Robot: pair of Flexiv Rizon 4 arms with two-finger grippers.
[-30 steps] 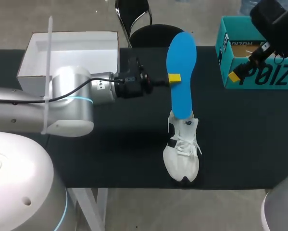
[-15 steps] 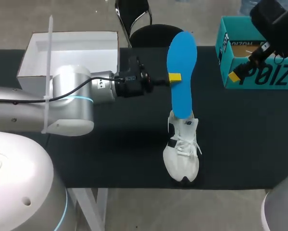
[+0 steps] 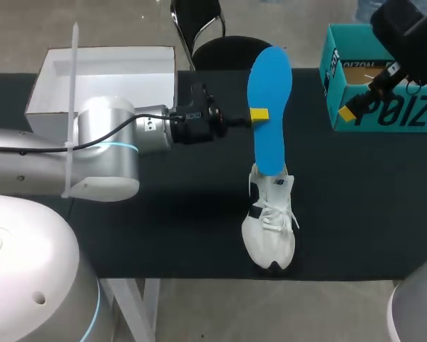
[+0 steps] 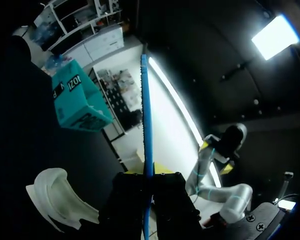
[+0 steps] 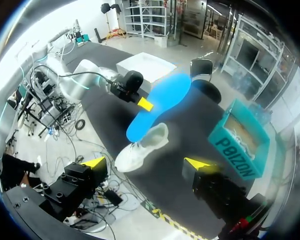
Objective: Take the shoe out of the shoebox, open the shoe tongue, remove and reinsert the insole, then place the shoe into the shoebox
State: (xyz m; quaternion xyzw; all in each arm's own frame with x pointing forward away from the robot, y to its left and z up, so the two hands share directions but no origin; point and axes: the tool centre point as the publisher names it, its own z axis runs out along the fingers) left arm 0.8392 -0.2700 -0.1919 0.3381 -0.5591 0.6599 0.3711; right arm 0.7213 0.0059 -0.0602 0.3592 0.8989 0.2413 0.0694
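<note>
A blue insole is held in the air, clear of a white shoe on the black table. My left gripper is shut on the insole's edge about halfway along. In the left wrist view the insole shows edge-on between the fingers, with the shoe below and beside them. My right gripper hangs open and empty, high over the table; both the insole and the shoe lie far ahead of it. The teal shoebox stands at the back right.
A white box lid lies at the back left, behind my left arm. My right arm hangs over the teal shoebox. A black chair stands just past the table's far edge.
</note>
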